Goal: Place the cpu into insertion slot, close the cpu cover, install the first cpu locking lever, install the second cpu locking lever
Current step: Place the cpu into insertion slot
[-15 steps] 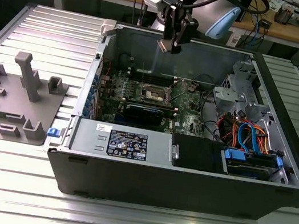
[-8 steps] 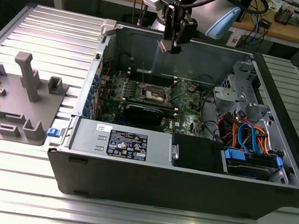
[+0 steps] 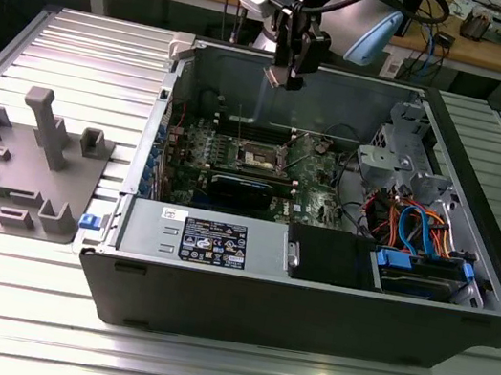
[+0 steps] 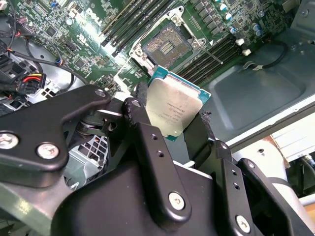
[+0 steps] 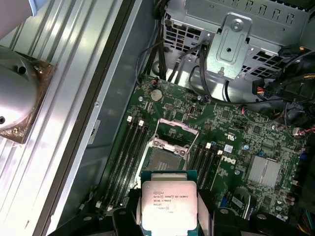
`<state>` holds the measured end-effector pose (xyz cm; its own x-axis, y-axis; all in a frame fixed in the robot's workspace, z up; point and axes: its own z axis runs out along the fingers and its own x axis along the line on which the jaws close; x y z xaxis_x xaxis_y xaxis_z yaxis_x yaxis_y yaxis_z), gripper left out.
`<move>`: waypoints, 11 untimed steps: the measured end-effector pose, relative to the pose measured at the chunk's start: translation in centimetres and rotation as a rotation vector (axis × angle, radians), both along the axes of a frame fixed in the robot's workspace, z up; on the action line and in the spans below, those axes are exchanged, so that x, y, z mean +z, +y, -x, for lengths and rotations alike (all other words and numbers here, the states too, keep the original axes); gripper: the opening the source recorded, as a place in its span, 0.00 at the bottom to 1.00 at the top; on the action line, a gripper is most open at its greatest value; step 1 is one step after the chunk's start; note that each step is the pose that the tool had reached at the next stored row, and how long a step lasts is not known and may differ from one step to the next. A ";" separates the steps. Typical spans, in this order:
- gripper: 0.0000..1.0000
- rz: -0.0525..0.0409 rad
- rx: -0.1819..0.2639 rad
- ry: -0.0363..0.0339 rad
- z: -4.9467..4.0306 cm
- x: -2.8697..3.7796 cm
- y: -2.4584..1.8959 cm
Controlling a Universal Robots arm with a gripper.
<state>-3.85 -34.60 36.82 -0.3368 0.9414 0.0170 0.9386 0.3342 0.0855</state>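
Clamping the cpu by two opposite edges, the gripper is closed onto it, well above the open insertion slot. The cpu cover seems swung up at one edge of the slot, though that is hard to confirm.

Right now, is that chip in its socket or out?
Out. The claw holds the cpu above the board; the insertion slot below it lies bare.
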 end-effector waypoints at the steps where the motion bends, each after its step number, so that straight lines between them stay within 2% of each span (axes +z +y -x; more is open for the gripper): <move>1: 0.54 0.0000 0.000 0.0000 0.00 0.00 0.00; 8: 0.54 0.0000 -0.017 0.0000 0.00 0.00 0.00; 11: 0.54 0.0003 -0.076 0.0000 0.00 -0.03 0.00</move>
<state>-3.85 -34.60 36.79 -0.2645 0.9642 0.0167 0.9612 0.2622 0.0854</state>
